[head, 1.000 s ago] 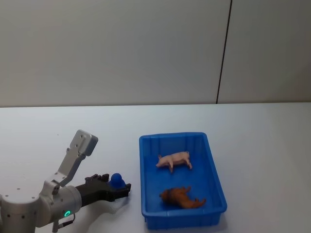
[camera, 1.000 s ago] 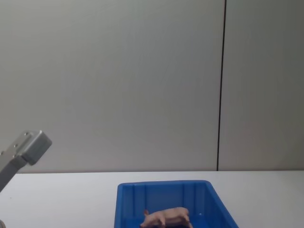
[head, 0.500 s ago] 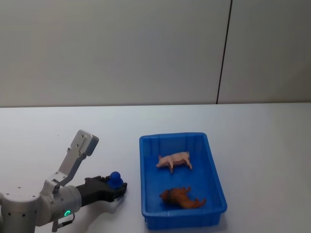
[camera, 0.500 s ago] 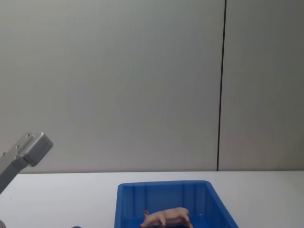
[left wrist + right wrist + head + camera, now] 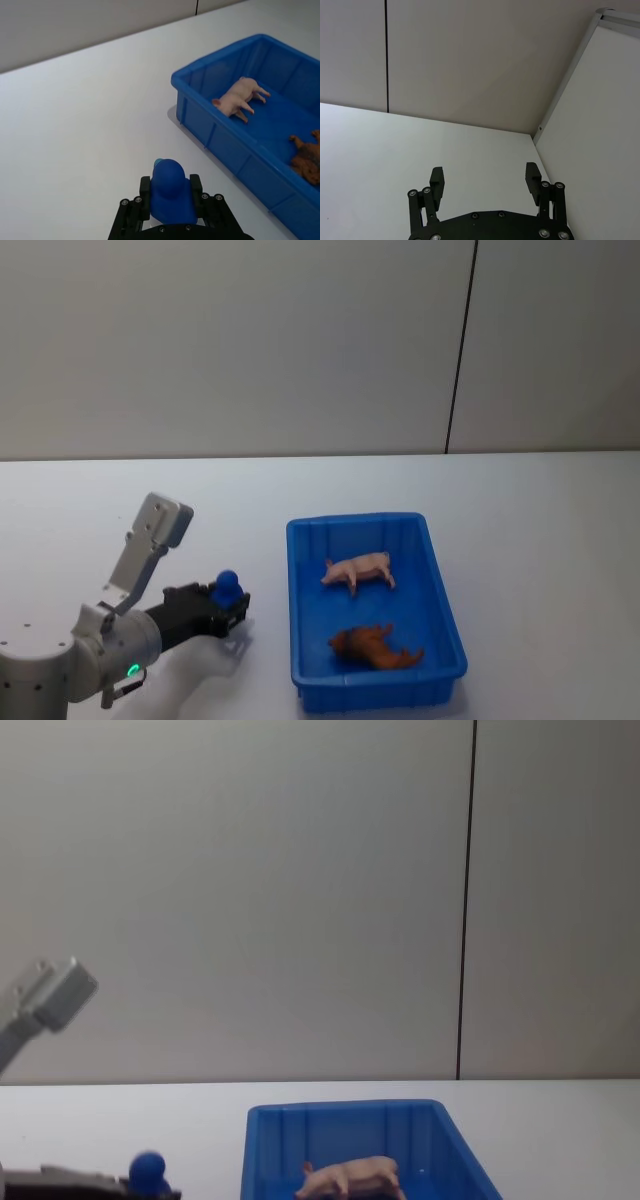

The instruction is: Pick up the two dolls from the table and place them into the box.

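The blue box (image 5: 355, 522) stands on the white table (image 5: 540, 540). Inside it lie a pale-pink pig doll (image 5: 358, 568) on its side and a reddish-brown fuzzy doll (image 5: 375, 647) nearer me. My left gripper (image 5: 228, 602) is just left of the box, shut on a small rounded blue toy (image 5: 227, 587). The left wrist view has that blue toy (image 5: 170, 192) between the black fingers, with the box (image 5: 220, 52), pig (image 5: 239, 95) and brown doll (image 5: 306, 162) beyond. My right gripper (image 5: 485, 177) is open with nothing in it, pointing at a bare wall.
A grey panelled wall (image 5: 300, 340) with a dark vertical seam rises behind the table. White tabletop spreads left, right and behind the box. The chest view catches the box (image 5: 340, 1108), the pig (image 5: 350, 1177) and the blue toy (image 5: 148, 1168) low at its bottom edge.
My left gripper has closed on the blue toy and risen slightly. The dolls in the box have not moved.
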